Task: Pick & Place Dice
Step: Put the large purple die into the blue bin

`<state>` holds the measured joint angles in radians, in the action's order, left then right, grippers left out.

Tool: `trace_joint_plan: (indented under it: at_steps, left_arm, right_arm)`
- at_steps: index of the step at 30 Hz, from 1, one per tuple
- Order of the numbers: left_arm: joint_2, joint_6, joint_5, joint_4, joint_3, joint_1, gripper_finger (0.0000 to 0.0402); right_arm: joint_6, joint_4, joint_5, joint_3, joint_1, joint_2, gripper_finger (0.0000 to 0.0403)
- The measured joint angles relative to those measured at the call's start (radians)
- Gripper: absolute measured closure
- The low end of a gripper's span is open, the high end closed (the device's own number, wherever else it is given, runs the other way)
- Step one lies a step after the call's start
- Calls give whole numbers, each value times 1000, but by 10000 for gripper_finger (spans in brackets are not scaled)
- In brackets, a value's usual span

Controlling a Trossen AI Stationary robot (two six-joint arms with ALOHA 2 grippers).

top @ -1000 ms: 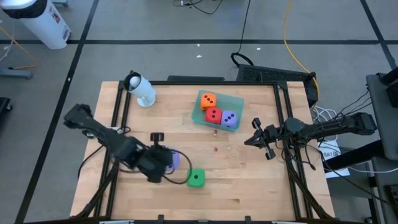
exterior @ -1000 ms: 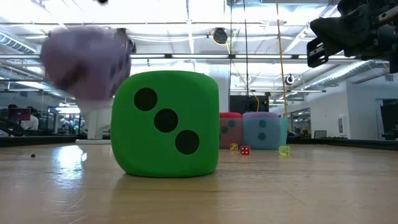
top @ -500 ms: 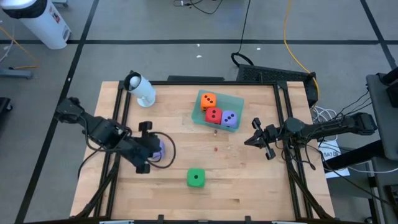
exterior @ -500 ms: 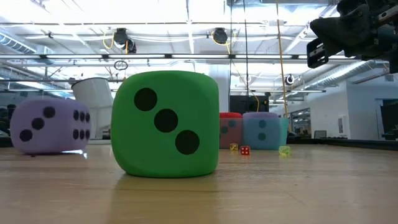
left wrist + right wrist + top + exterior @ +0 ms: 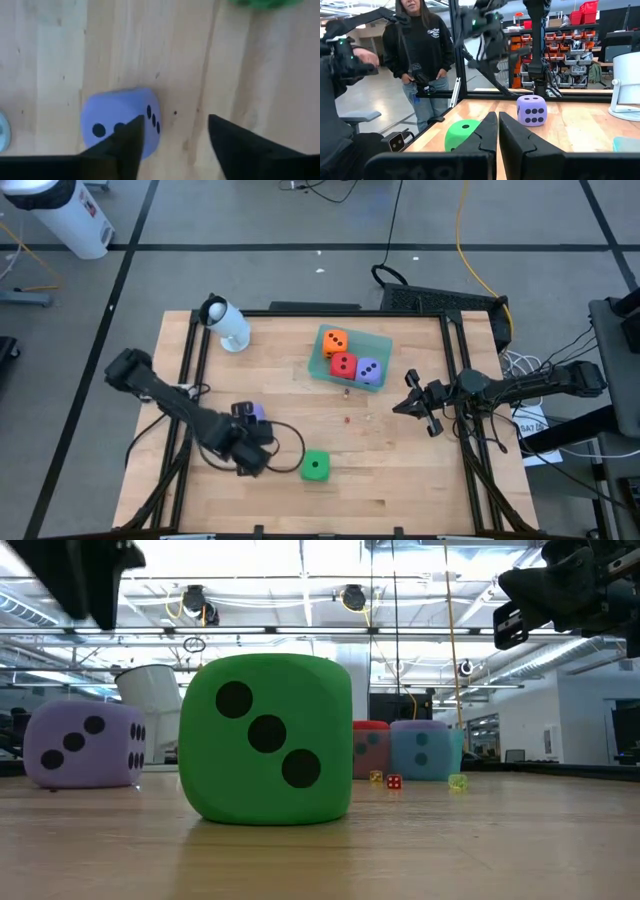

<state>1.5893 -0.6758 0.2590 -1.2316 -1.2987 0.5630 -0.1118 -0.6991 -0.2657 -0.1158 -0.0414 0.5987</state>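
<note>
Setting: wooden table [image 5: 400, 480] on a grey floor crossed by dark lines; in the low view we look into a bright hall with ceiling lights.
Tray: we see a pale green tray [image 5: 323, 366] in the upper middle of the high view. It holds the orange die [image 5: 334, 340], the red die [image 5: 343, 365] and one purple die [image 5: 369, 370], packed close together.
Loose dice: the second purple die [image 5: 254, 413] lies on the bare wood in the lower left of the high view; the green die [image 5: 316, 466] lies near it, lower and to the right, apart from it.
Left gripper: we find the left gripper [image 5: 246, 452] low over the table in the lower left, just below the loose purple die. Its fingers [image 5: 125, 145] are spread and hold nothing; in the left wrist view the purple die sits beside one finger, not between the two.
Right gripper: the right gripper [image 5: 418, 406] waits at the right of the table, fingers pressed together, empty.
Done so far: we judge three of five dice placed, going by the tray.
Left to do: we judge two dice remain, the purple and the green, both on the table.
Bystander: a person in dark clothes [image 5: 420, 55] stands beyond the table edge in the right wrist view.
Other: a white cylinder [image 5: 228, 326] lies near the table's upper left corner.
</note>
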Motion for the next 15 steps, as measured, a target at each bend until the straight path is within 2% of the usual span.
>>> trace_joint_plan:
  at_steps: [3,7,11,15]
  left_arm:
    - [85,0,2,-18,1,8,123]
    - [172,-1,7,-89,1,1,81]
    - [212,-42,4,-149,1,-24,64]
    - [212,-88,16,-167,1,-34,64]
  right_arm:
    - [0,1,0,0,0,1,394]
    - [0,1,1,0,0,2,394]
    - [-7,1,1,0,0,2,394]
    - [-7,1,2,0,0,2,394]
